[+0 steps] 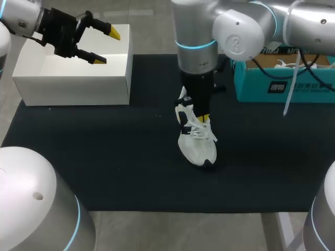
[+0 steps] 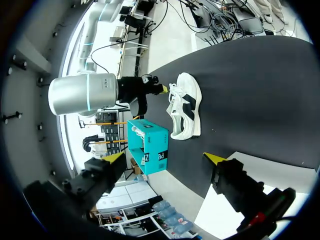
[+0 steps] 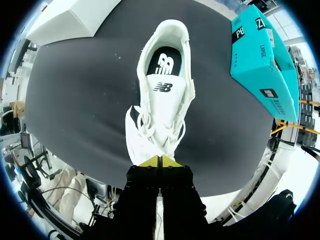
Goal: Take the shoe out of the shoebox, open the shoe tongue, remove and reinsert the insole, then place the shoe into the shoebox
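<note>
Item: white shoe [image 1: 198, 144], black patches on its side, lying upright on its sole on the black mat [image 1: 104, 157], opening upward, laces loose.

My right gripper [image 3: 160, 161]: directly over the shoe's laces, yellow tips pressed together. I cannot tell whether a lace is caught.

Teal shoebox [image 1: 261, 86]: near the shoe, on my right, apart from it.

White box [image 1: 73, 78]: well apart from the shoe, on my left.

My left gripper [image 1: 104, 46]: far from the shoe on that left side, raised, fingers spread wide, holding nothing.
</note>
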Motion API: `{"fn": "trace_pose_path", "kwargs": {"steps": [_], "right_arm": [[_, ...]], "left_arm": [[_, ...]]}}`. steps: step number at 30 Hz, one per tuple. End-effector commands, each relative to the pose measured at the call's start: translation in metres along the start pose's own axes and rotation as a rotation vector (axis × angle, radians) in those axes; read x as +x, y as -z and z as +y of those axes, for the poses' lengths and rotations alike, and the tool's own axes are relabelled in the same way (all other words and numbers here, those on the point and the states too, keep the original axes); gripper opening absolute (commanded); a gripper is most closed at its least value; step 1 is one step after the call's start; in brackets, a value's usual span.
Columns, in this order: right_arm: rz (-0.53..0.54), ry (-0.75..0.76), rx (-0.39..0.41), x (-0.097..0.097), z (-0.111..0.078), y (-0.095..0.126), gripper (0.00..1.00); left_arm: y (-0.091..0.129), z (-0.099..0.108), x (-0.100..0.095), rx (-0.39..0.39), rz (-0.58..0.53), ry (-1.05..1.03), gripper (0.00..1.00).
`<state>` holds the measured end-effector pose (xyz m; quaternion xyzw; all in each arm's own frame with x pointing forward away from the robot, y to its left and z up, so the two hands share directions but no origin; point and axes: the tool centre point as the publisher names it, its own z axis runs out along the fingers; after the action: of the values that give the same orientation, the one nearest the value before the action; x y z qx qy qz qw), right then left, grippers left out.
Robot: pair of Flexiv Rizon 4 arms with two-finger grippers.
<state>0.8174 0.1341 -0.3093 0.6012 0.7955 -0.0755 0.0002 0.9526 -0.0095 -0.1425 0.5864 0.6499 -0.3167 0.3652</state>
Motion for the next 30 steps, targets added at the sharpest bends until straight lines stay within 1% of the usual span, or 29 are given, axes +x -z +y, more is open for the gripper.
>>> {"fn": "trace_pose_path", "kwargs": {"steps": [1,16,18,20,21,23,25,27,28,29,30], "right_arm": [[-0.003,-0.001,0.005,0.003,0.003,-0.002,0.00],[-0.003,-0.001,0.005,0.003,0.003,-0.002,0.00],[0.026,0.101,-0.064,0.001,0.011,0.004,0.00],[0.019,0.208,-0.117,-0.005,0.017,0.013,0.00],[-0.004,0.265,-0.137,-0.008,0.020,0.017,0.00],[-0.012,0.394,-0.207,-0.014,0.025,0.027,0.00],[-0.069,0.575,-0.224,-0.016,0.029,0.035,0.00],[-0.022,0.805,-0.184,-0.013,0.032,0.039,0.00],[-0.023,0.853,-0.192,-0.012,0.033,0.041,0.00],[0.064,0.875,-0.212,-0.015,0.035,0.044,0.00],[0.064,0.875,-0.212,-0.015,0.035,0.044,0.00]], "left_arm": [[0.000,0.001,0.000,0.002,0.003,0.000,1.00],[0.000,0.001,0.000,0.002,0.003,0.000,1.00],[0.000,0.001,0.000,0.002,0.003,0.000,1.00],[0.000,0.001,0.000,0.002,0.003,0.000,1.00],[0.000,0.001,0.000,0.002,0.003,0.000,1.00],[0.000,0.001,0.000,0.002,0.003,0.000,1.00],[0.000,0.001,0.000,0.002,0.003,0.000,1.00],[0.000,0.001,0.000,0.002,0.003,0.000,1.00],[0.000,0.001,0.000,0.002,0.003,0.000,1.00],[0.000,0.001,0.000,0.002,0.003,0.000,1.00],[0.000,0.001,0.000,0.002,0.003,0.000,1.00]]}}
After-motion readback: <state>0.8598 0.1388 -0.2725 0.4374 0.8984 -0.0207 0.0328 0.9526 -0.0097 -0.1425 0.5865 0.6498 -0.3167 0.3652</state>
